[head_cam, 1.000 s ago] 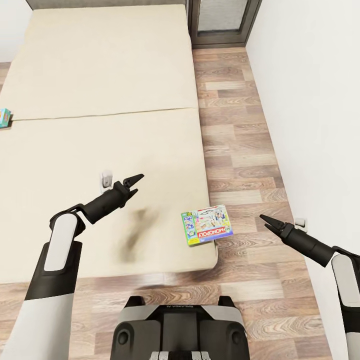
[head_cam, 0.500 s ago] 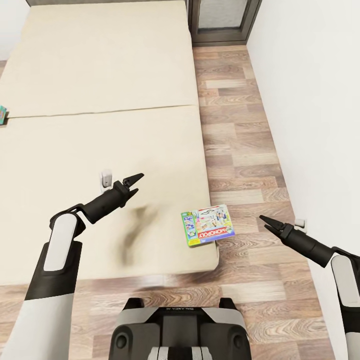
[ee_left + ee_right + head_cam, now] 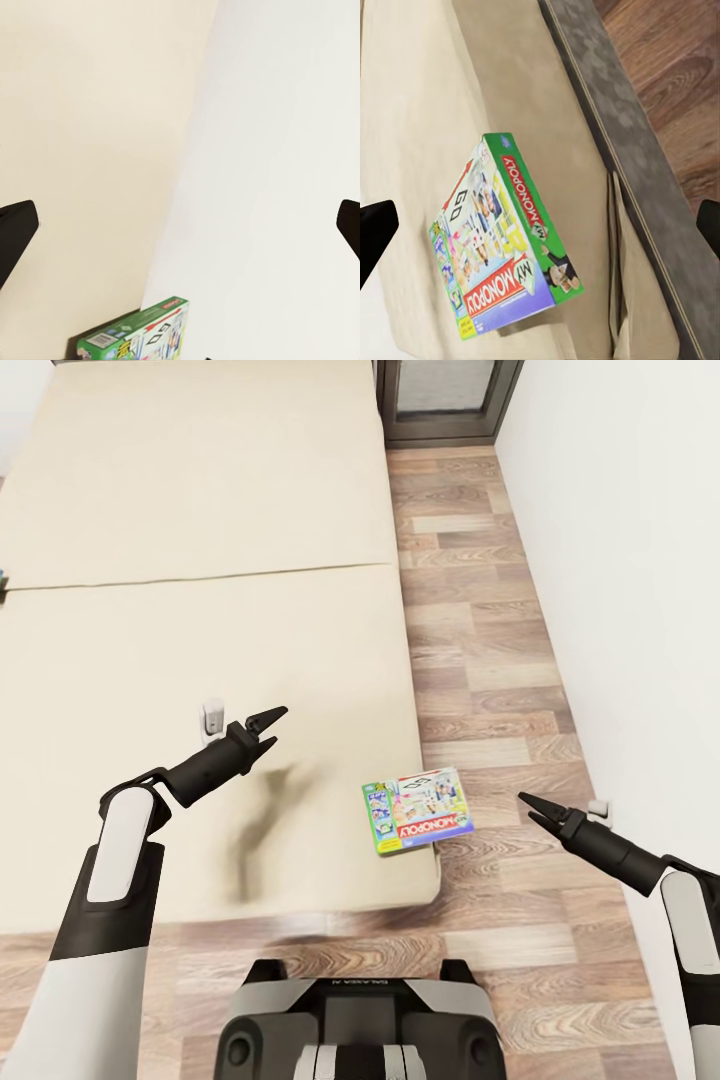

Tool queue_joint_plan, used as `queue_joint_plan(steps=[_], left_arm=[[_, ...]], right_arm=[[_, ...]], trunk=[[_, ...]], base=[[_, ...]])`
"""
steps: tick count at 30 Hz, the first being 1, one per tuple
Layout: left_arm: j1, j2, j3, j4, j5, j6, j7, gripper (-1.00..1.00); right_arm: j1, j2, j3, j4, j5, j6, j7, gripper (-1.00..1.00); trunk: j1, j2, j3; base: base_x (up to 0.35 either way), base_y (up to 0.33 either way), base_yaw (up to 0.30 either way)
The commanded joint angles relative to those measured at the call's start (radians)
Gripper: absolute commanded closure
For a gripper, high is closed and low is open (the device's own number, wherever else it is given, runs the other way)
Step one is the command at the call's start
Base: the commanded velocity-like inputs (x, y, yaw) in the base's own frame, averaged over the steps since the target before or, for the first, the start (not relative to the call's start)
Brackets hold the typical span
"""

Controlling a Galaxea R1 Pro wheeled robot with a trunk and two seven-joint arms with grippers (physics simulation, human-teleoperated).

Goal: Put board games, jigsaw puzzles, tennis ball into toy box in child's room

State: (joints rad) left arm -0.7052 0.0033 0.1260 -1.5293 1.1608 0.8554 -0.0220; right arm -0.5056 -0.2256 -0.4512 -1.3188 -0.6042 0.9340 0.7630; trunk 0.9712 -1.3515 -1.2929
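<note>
Cream bed (image 3: 200,660) beside wood floor (image 3: 480,660), Monopoly box (image 3: 417,810) at its corner, both claws spread, empty.

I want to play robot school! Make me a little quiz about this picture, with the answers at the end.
1. True or false: the Monopoly box lies on the bed, at its edge by the floor.
2. Which gripper is nearer the Monopoly box in the head view? A) left gripper B) right gripper
3. Fill in: both grippers are ____ and hold nothing.

Key: 1 true. 2 B. 3 open.
</note>
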Motion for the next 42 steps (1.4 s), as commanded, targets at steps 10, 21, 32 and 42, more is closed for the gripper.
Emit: queue_joint_plan(steps=[10,21,32,42], left_arm=[[0.0,0.0,0.001,0.0,0.0,0.005,-0.002,-1.0],[-0.001,0.0,0.001,0.0,0.0,0.005,-0.001,-1.0],[-0.017,-0.002,0.001,0.0,0.001,0.005,0.0,-1.0],[-0.076,-0.005,0.001,0.0,0.002,0.005,0.0,-1.0]], right_arm=[[-0.001,0.0,-0.001,0.007,0.001,0.005,0.004,-1.0],[-0.001,0.0,0.0,0.01,0.001,0.005,0.004,-1.0],[-0.001,0.0,0.0,0.01,0.001,0.005,0.004,-1.0],[-0.001,0.0,0.0,0.01,0.001,0.005,0.004,-1.0]], trunk=[[0.038,-0.071,-0.032],[0.081,-0.148,-0.066],[0.084,-0.155,-0.069],[0.084,-0.155,-0.069]], base=[[0.0,0.0,0.0],[0.0,0.0,0.0],[0.0,0.0,0.0],[0.0,0.0,0.0]])
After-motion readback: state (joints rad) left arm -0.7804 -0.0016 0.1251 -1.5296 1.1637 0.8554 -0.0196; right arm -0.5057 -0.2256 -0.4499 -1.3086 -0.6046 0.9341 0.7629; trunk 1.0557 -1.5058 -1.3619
